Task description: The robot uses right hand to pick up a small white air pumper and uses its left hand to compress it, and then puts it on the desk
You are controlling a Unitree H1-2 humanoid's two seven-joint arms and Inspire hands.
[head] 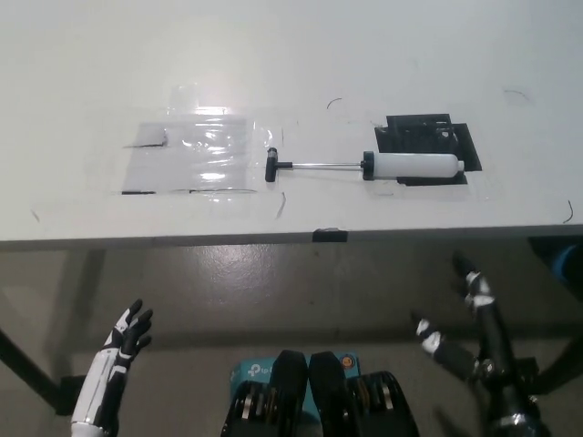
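Head view: air pumper [410,167] lies on desk [273,55], rod extended.

The tabletop [82,82] is plain off-white, and the air pump [412,167] on it has a white barrel, a black collar and handle, and a shiny silver rod. It lies across a black patch [428,132], beside a clear glossy plastic sheet [196,155] edged with dark marks. The left hand [127,332] is white with black fingers [141,320]; the right hand [455,319] is black with pale bands, above a grey-brown floor [273,291].
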